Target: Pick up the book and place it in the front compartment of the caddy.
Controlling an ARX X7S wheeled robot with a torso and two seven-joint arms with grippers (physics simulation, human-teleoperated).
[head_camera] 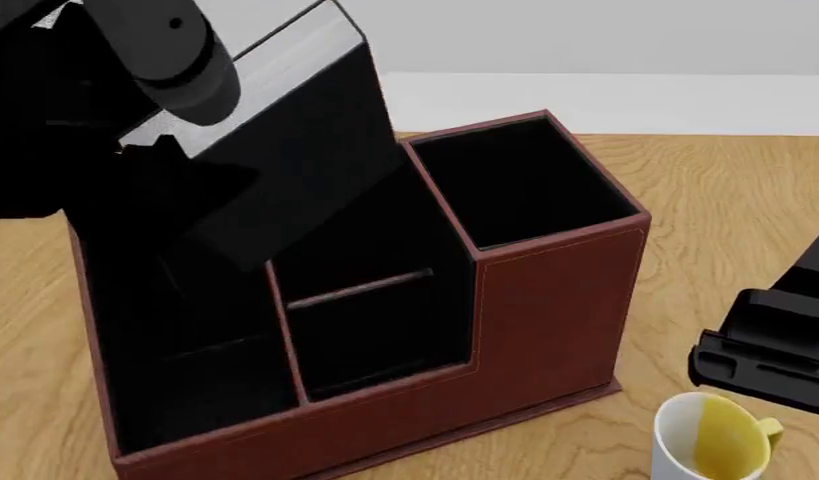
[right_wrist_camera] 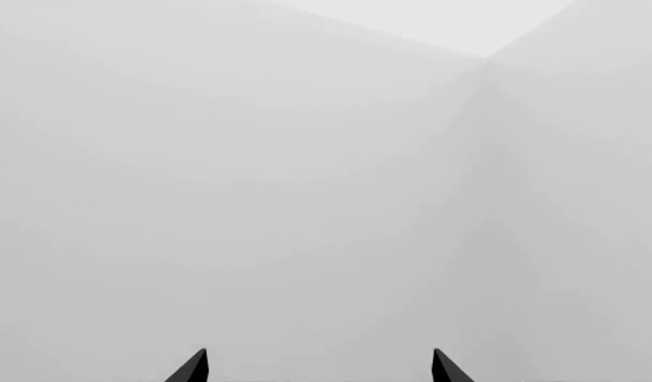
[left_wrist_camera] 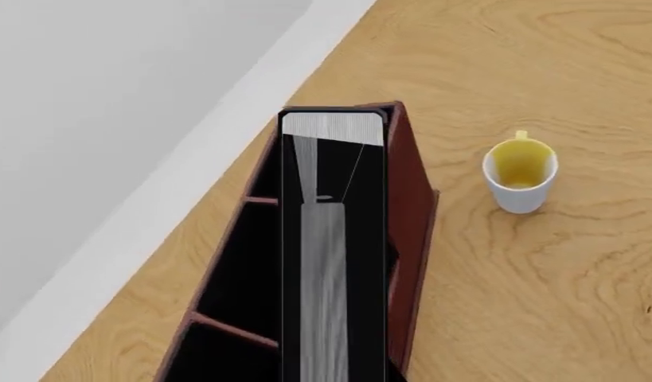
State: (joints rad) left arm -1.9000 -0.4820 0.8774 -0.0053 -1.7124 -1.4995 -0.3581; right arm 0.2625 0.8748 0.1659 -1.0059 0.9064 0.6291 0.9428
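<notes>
The book (head_camera: 302, 130), a glossy black slab with pale page edges, hangs tilted above the reddish-brown caddy (head_camera: 543, 310). My left gripper (head_camera: 169, 155) holds it from the upper left, with its fingers hidden behind the book and arm. The book's lower end is over the long left cell and its divider, left of the front compartment (head_camera: 376, 345) and its thin crossbar (head_camera: 358, 289). In the left wrist view the book (left_wrist_camera: 331, 239) shows edge-on over the caddy (left_wrist_camera: 413, 207). My right gripper (head_camera: 763, 365) is open and empty, to the right of the caddy; its fingertips (right_wrist_camera: 195, 368) point at a blank wall.
A white mug with a yellow inside (head_camera: 709, 440) stands on the wooden table (head_camera: 729, 210) at the front right, just below my right gripper. It also shows in the left wrist view (left_wrist_camera: 520, 171). The table's far edge meets a white wall.
</notes>
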